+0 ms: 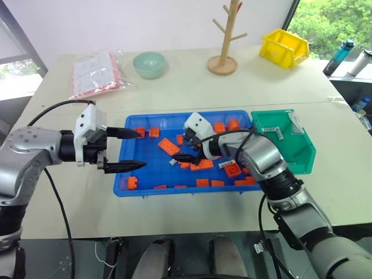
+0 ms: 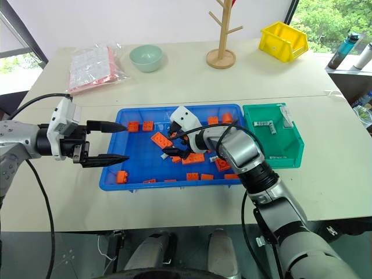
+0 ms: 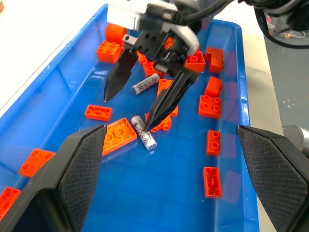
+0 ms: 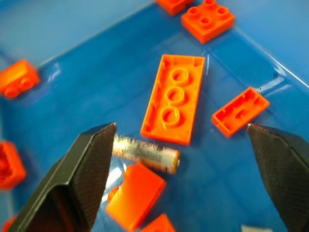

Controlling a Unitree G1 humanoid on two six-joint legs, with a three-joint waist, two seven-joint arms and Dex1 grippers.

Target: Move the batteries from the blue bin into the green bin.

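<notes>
The blue bin stands near the front edge of the desk, and the green bin touches its right side. Many orange bricks lie scattered on the gridded floor of the blue bin.

The right gripper hangs low inside the blue bin, around its middle, with its two black fingers spread wide and nothing held between them. One battery lies flat on the bin floor, just beside one fingertip of this gripper and next to a wide orange plate. A second battery lies between the two spread fingers, closer to the gripper body. In the right wrist view a battery lies between the fingers, next to a long orange brick which is upside down; if a finger touches it cannot be told.

The left gripper is held over the left end of the blue bin, pointing to the right, its fingers parted and empty.

In the green bin two batteries lie near its back wall, beside the white label.

At the back edge of the desk stand a yellow bin, a wooden rack, a pale green bowl and a plastic bag
</notes>
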